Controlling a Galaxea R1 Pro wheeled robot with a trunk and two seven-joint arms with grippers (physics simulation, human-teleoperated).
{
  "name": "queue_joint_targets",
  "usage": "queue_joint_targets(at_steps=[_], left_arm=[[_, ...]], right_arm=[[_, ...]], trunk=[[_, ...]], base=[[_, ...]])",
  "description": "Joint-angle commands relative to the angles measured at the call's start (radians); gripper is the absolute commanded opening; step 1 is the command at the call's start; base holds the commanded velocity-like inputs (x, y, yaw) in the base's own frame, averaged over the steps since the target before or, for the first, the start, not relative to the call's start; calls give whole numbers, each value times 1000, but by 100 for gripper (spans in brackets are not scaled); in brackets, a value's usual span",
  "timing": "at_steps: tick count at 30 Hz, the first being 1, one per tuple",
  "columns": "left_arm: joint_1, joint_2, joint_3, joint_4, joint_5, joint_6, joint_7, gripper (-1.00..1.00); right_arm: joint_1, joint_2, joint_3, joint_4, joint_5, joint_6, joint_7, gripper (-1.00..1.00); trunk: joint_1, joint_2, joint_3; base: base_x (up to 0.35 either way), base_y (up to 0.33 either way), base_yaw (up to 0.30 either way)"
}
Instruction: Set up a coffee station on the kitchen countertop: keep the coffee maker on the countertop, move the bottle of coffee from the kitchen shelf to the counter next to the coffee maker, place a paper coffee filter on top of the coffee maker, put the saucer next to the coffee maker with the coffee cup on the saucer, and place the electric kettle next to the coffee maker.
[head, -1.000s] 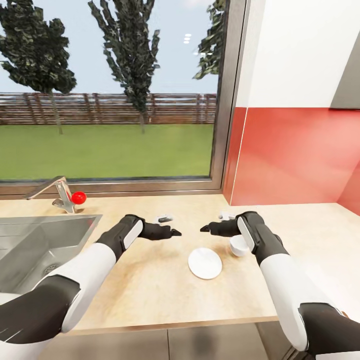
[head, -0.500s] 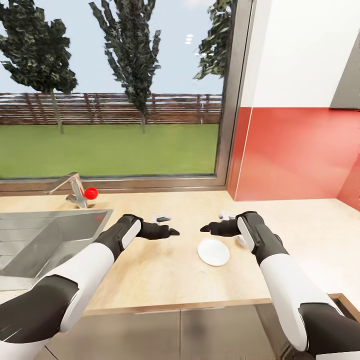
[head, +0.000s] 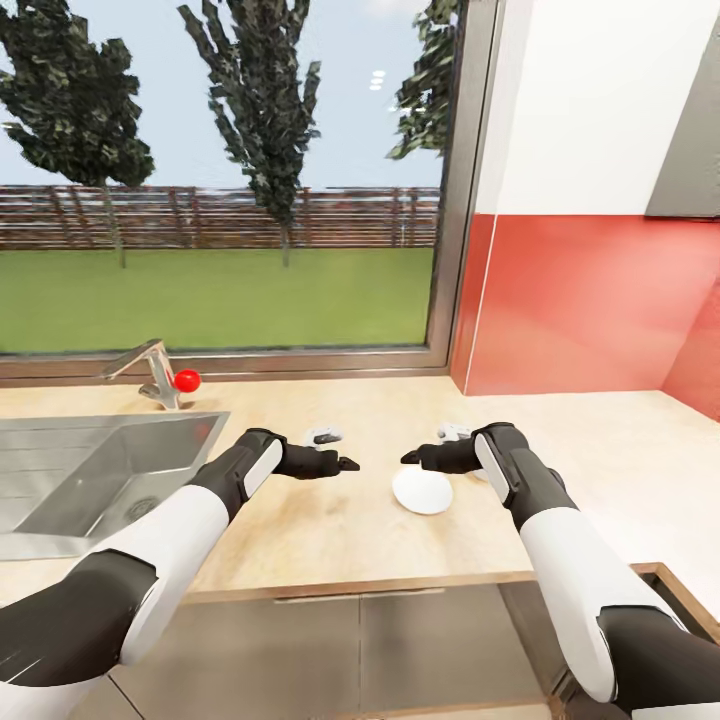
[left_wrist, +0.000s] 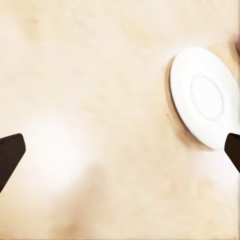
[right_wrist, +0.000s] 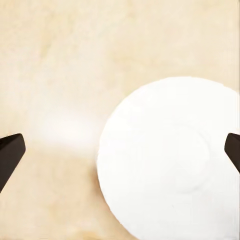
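Note:
The white saucer (head: 422, 491) (left_wrist: 207, 97) (right_wrist: 170, 160) lies flat on the light wood kitchen countertop (head: 300, 530). My right gripper (head: 408, 458) (right_wrist: 120, 150) hovers open just above the saucer's far-left rim, nothing between its fingers. My left gripper (head: 345, 464) (left_wrist: 120, 152) is open too, over bare worktop to the saucer's left. The two grippers point at each other, a small gap apart. The coffee cup is hidden behind my right wrist. The coffee maker, bottle of coffee, paper coffee filter, electric kettle and kitchen shelf are out of view.
A steel sink (head: 100, 470) is set into the counter at left, with a faucet (head: 148, 362) and a red knob (head: 186, 380) behind it. A big window spans the back. A red backsplash (head: 580, 300) walls the right corner. Dark cabinet fronts (head: 350, 640) sit below the counter's front edge.
The whole head view has shifted, so the camera moved: the counter's front edge now sits higher and the sink further right. The arms keep their pose. The cup has slipped behind my right wrist.

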Motion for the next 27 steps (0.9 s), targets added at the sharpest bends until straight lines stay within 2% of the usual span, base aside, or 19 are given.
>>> queue_joint_targets(at_steps=[1,9,20,27], left_arm=[[-1,0,-3,-1,0,3,-2,100],[-1,1,-3,-1,1,3,-2,100],[-1,0,-3,-1,2,3,-2,100],[-1,-1,-3,-1,2,3,-4,100]], right_arm=[[-1,0,0,0,-8,5,-4,100],[-1,1,0,0,-8,5,-4,100],[-1,1,-1,2,-8,5,-4,100],[-1,1,-1,2,-8,5,-5,100]], trunk=[[0,-1,-1],[0,-1,-1],[0,-1,-1],[0,-1,-1]], base=[[-37,0,-91],[-4,1,-141],[87,64,-178],[-154,140,-215]])
